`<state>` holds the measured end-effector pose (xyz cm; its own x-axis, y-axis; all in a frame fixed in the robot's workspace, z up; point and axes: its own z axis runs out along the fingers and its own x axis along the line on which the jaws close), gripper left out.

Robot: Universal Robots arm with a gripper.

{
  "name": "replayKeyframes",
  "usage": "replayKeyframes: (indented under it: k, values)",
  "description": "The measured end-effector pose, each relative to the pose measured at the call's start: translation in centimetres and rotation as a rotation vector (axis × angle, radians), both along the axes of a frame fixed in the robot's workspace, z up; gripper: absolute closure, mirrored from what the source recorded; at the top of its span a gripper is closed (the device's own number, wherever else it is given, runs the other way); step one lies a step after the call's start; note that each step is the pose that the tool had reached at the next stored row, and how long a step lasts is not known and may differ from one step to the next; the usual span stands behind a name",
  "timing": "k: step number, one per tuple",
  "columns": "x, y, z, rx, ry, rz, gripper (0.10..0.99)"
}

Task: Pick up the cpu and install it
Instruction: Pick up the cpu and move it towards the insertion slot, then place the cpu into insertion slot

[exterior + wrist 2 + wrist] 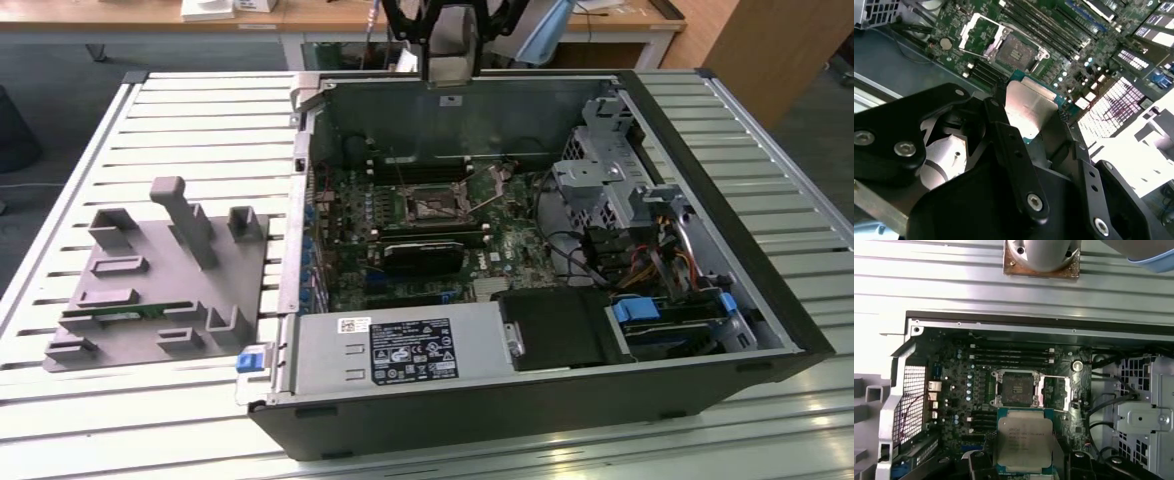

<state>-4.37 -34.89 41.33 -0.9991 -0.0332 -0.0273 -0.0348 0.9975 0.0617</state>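
Item: cpu (pixel 1024 442). Your gripper (pixel 1029 110) is pinching it by two opposite edges between black fingers (pixel 1004 135), and its silvery plate is showing in both wrist views. You are holding it in the air over the open computer case (pixel 747 335), above the motherboard (pixel 979 405) and near the empty socket (pixel 1015 388), whose latch frame is standing open.

The end effector (pixel 1029 112) is black, with jointed link bars (pixel 1014 155) and silver screws (pixel 1035 201).
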Motion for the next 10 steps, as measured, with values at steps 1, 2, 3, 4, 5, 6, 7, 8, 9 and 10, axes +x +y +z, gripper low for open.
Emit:
replayKeyframes:
  k: [1,2,3,4,5,6,7,8,9,10]
  values:
    - [0.24,0.02,0.0,0.0,0.0,0.0,0.557]
    - [0.49,0.03,-0.01,0.0,0.0,0.0,0.557]
    - [0.77,0.05,-0.03,0.0,0.0,0.0,0.557]
    - [1.0,0.06,-0.05,0.0,0.0,0.0,0.557]
    - [1.11,0.05,-0.07,0.0,-0.0001,0.0,0.557]
    - [1.21,0.05,-0.09,0.0,-0.0001,0.0,0.557]
    - [1.26,0.05,-0.08,0.0,0.0,0.0,0.557]
    - [1.3,0.06,-0.09,0.0,0.0,-0.001,0.557]
    - [1.35,0.06,-0.1,0.0,-0.0001,-0.001,0.557]
    - [1.37,0.06,-0.09,-0.001,0.0,-0.002,0.557]
